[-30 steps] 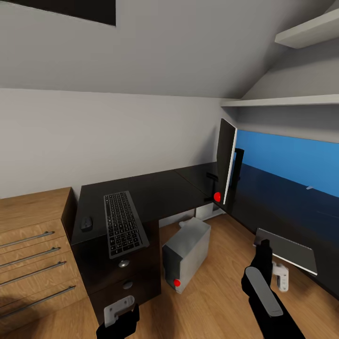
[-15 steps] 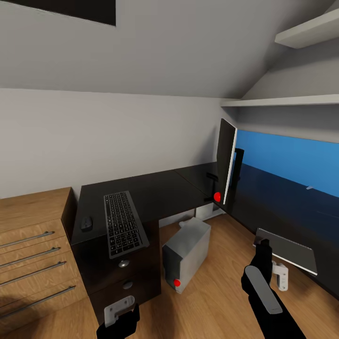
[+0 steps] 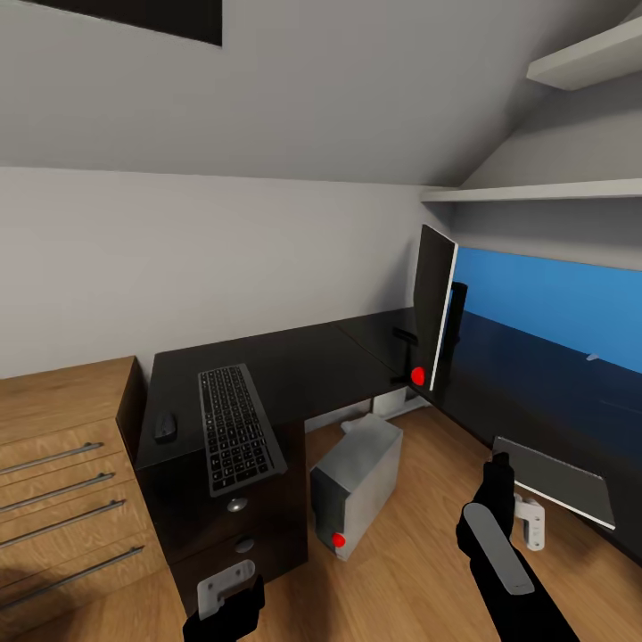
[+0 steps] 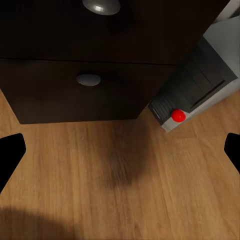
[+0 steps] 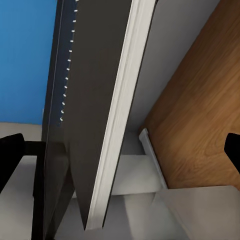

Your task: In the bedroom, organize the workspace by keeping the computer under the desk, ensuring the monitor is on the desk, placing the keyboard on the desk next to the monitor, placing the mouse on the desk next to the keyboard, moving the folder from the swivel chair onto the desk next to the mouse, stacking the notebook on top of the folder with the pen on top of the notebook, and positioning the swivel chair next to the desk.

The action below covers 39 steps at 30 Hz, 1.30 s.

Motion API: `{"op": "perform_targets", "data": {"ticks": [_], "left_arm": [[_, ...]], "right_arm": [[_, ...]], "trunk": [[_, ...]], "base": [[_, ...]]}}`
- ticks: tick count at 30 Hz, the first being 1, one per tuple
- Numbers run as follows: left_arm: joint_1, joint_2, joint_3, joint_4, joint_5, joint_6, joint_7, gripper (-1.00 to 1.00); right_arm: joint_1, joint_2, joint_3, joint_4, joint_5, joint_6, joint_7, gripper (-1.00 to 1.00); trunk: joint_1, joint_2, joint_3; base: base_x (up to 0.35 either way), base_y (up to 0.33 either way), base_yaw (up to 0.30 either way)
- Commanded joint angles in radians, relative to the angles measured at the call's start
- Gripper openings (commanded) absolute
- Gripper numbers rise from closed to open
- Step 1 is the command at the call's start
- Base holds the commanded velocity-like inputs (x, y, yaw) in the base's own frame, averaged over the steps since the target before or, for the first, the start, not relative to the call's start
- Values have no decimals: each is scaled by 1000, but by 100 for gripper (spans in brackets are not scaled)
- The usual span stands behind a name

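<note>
**Ana:** How far along does the robot look?

**Ben:** Start with the desk. The monitor stands on it at the inner corner, seen almost edge-on, so that step looks done. The computer stands on the floor in the angle of the desk, just beside the drawers. It looks more beside the top than under it, so it may need a push.

**Ana:** And the smaller things?

**Ben:** The keyboard lies on the desk above the drawers, well apart from the monitor. The robot probably has to bring it closer. The mouse lies on the desk just beside the keyboard, so that pairing seems fine. The notebook lies alone at the front edge of the desk's other wing, with no folder under it. The stack is not built yet. Further back on that wing is a white fleck, too small to call a pen.

**Ana:** What about the grippers?

**Ben:** The left gripper hangs spread wide over the floor in front of the desk drawers, with nothing in it. The right gripper is spread just as wide by the desk's front edge. The notebook's pale edge is ahead of it, but it is not gripped.

**Ana:** Any writing?

**Ben:** None can be read. The key legends are too small. There is a red dot on the computer's front and another at the foot of the monitor, and neither carries a label.
</note>
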Motion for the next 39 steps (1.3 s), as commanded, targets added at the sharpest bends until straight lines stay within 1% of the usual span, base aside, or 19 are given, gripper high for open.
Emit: {"op": "perform_targets", "data": {"ticks": [1,14,22,39], "left_arm": [[0,0,-1,-2,6,3,6,100],[0,0,-1,-2,6,3,6,100],[0,1,-2,0,6,3,6,100],[0,0,-2,0,6,2,6,100]], "right_arm": [[-1,-1,2,-1,-1,-3,-5,100],[-1,-1,0,-1,-1,-3,-6,100],[-1,-1,-1,-1,-1,-3,-6,100],[-1,-1,-3,-2,1,-3,-7,100]], "trunk": [[0,0,-1],[0,0,-1],[0,0,-1],[0,0,-1]], "base": [[5,4,0],[1,0,0],[132,0,0],[3,0,0]]}}
